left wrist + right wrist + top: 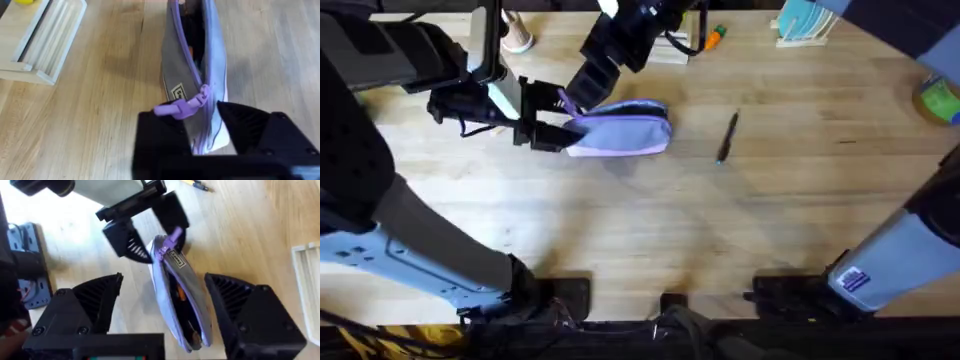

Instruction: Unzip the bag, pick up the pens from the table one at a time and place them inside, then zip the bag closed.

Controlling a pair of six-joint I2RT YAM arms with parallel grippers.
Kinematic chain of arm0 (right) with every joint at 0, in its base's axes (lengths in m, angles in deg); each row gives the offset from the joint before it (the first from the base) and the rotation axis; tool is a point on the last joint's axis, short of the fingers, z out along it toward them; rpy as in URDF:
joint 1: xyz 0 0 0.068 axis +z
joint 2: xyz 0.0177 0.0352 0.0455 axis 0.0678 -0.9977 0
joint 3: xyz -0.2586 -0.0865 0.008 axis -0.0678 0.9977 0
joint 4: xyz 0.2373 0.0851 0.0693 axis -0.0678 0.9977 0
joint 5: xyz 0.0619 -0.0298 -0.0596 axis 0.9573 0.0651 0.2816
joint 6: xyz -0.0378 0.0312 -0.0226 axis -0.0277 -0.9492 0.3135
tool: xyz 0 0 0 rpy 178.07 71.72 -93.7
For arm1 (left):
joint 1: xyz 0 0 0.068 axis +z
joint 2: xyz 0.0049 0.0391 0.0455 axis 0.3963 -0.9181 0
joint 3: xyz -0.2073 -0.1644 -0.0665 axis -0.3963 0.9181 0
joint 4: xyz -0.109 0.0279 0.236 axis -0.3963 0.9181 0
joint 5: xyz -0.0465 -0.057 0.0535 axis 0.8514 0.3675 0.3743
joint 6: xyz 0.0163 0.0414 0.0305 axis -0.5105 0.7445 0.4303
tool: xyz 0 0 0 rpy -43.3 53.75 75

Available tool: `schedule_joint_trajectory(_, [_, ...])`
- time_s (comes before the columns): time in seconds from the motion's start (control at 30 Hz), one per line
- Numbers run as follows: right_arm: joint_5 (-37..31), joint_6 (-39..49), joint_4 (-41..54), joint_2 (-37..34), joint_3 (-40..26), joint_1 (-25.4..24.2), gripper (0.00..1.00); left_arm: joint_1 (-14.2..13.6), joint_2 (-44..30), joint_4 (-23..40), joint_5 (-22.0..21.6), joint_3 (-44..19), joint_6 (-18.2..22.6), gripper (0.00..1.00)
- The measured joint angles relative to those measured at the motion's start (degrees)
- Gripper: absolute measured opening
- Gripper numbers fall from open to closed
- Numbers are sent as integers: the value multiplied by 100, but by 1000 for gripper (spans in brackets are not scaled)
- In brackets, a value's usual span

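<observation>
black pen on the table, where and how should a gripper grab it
Grip the black pen at mid-barrel, coming straight down from above with the fingers closing across its width. It lies flat and alone on the table, right of the bag, slightly slanted, so turn the wrist to match.

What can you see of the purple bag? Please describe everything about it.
The bag is a soft lavender fabric pouch, long with rounded ends, lying on the wooden table. Its zipper is open along the top, and dark and orange items show inside. A purple zipper pull sits at one end, beside a small label. The left gripper is partly open at that end; the right gripper is open, one finger on either side of the bag.
</observation>
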Motion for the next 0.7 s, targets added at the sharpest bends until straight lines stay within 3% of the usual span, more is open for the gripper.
schedule_joint_trajectory(0.1, [-2, 233, 1, 0, 0, 0, 994, -36, 0, 1, 18, 0, 0, 840])
schedule_joint_trajectory(0.13, [-1, 278, 1, 0, 0, 0, 994, -46, 0, 3, 23, 0, -21, 951])
schedule_joint_trajectory(0.17, [0, 312, 1, 0, 0, 0, 994, -53, 0, 5, 30, 0, -19, 982])
schedule_joint_trajectory(0.43, [-59, 462, 57, 0, 0, 0, 994, -59, 0, -52, 28, 0, -18, 993])
schedule_joint_trajectory(0.57, [-296, 891, 410, 7, 0, 0, 994, 42, 2, 285, 6, -78, -20, 993])
schedule_joint_trajectory(0.6, [-394, 1066, 518, 17, 0, 8, 994, 108, 13, 389, 2, -131, -19, 993])
schedule_joint_trajectory(0.63, [-953, 1874, 871, 94, 0, 53, 994, 518, 151, 819, -16, -475, -15, 993])
schedule_joint_trajectory(0.7, [-1149, 2133, 884, 132, -2, 76, 994, 740, 284, 1063, -14, -659, -18, 993])
